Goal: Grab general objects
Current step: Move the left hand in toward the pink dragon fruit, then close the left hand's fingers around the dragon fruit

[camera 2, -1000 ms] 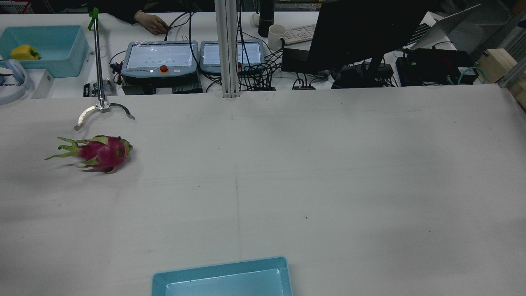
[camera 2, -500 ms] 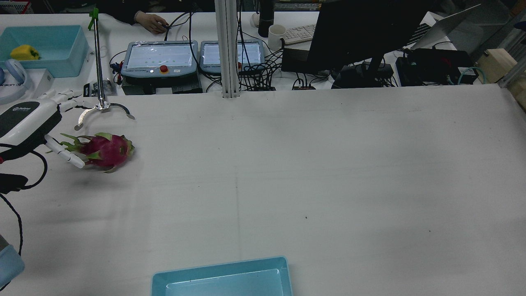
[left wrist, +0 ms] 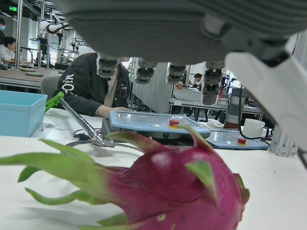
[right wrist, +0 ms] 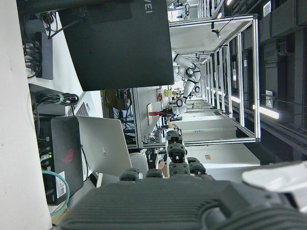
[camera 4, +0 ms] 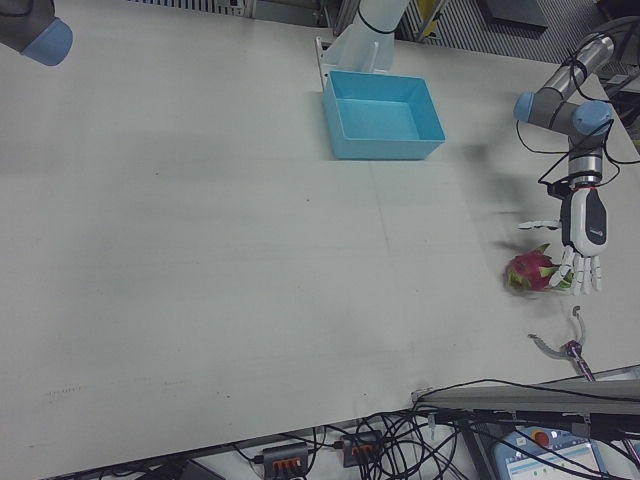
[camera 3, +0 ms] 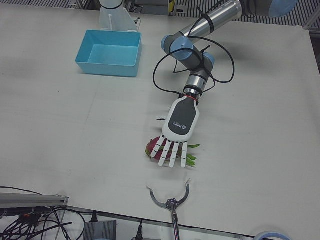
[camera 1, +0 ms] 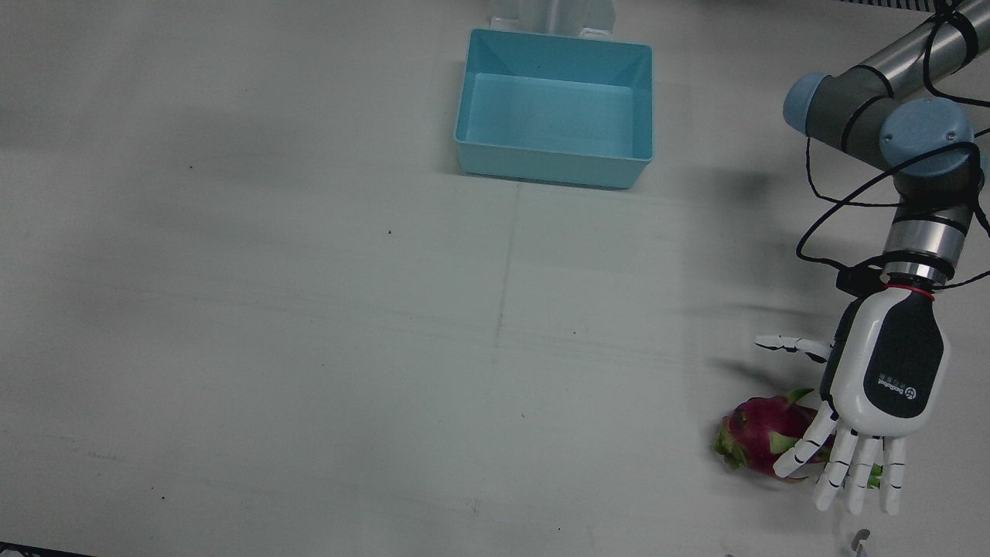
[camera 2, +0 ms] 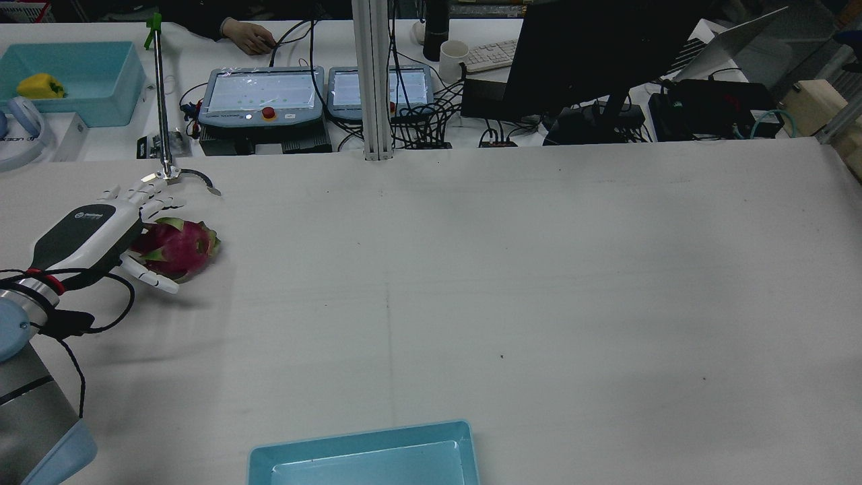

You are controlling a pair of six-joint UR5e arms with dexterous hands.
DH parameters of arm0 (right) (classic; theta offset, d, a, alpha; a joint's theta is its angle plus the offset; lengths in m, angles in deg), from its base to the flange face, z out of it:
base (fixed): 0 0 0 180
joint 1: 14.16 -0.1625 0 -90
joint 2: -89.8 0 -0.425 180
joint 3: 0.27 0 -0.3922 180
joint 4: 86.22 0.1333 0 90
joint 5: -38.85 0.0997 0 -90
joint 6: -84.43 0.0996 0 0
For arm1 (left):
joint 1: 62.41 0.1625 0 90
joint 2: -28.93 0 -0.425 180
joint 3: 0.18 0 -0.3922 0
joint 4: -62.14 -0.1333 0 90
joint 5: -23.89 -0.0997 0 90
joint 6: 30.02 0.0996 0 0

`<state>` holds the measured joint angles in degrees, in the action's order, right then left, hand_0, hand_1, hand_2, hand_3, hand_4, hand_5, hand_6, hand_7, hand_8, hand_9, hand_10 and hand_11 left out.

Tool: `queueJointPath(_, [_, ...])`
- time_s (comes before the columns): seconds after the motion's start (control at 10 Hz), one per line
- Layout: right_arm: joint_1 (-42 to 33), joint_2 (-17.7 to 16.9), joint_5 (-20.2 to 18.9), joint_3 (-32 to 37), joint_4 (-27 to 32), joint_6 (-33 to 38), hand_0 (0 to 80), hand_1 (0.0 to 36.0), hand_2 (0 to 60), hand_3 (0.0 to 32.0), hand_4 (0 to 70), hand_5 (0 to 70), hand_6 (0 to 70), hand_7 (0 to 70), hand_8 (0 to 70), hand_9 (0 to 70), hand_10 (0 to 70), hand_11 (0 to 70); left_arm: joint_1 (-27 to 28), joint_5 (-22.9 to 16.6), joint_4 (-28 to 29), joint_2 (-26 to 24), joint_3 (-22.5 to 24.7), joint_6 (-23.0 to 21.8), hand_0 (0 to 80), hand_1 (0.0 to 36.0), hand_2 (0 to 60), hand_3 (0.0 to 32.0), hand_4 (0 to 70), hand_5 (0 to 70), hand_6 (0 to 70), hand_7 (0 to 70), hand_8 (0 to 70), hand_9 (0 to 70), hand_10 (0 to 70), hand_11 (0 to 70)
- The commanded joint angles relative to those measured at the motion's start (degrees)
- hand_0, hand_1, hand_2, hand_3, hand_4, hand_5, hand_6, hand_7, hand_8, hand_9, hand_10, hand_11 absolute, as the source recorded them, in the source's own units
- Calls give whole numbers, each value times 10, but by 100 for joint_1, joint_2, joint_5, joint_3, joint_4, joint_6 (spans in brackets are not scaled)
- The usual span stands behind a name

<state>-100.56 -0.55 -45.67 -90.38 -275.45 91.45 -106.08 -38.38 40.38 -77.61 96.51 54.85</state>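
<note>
A pink dragon fruit with green scales lies on the white table near the edge on the robot's left side; it also shows in the rear view, the left-front view and the right-front view. My left hand hovers palm-down over its leafy end, open, fingers spread past the fruit and the thumb out to the side. In the left hand view the fruit fills the space under the palm without touching it. My right hand shows only in its own view, open and empty.
A light-blue bin stands empty near the pedestals, also in the rear view. A metal grabber claw on a pole lies just beyond the fruit at the table's far edge. Pendants, cables and a monitor sit behind the table.
My left hand has come in from the left and moved over the dragon fruit, now covering its leafy end. The fruit has shifted slightly. The claw tool has not moved.
</note>
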Motion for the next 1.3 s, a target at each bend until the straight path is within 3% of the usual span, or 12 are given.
queueJointPath(0.0, [0,0,6,2,0,1,0,0,0,0,0,0,0,0,0,0,0,0,-10,13,233,-42,-318,351,482,137,114,176,18,170,15,93,132,12,34,58])
queueJointPath(0.1, [0,0,6,2,0,1,0,0,0,0,0,0,0,0,0,0,0,0,-1,13,294,-77,-318,554,482,139,118,192,14,166,14,91,132,11,34,59])
queueJointPath(0.2, [9,0,-3,2,0,1,0,0,0,0,0,0,0,0,0,0,0,0,-1,13,312,-78,-318,556,481,138,122,188,16,168,15,91,133,12,35,59])
queueJointPath(0.5, [0,0,6,2,0,1,0,0,0,0,0,0,0,0,0,0,0,0,7,48,497,-191,-379,766,474,132,131,160,24,173,22,95,132,12,32,55])
queueJointPath(0.7, [9,0,6,2,0,1,0,0,0,0,0,0,0,0,0,0,0,0,7,145,497,-542,-790,881,477,135,144,126,49,190,36,105,132,15,34,57])
queueJointPath(0.8, [0,0,-3,2,0,1,0,0,0,0,0,0,0,0,0,0,0,0,7,153,558,-604,-897,881,475,136,151,124,49,190,36,107,133,16,35,58])
queueJointPath(1.2, [0,0,6,2,0,1,0,0,0,0,0,0,0,0,0,0,0,0,-10,145,585,-570,-924,1355,477,142,155,154,29,173,27,97,133,14,32,55])
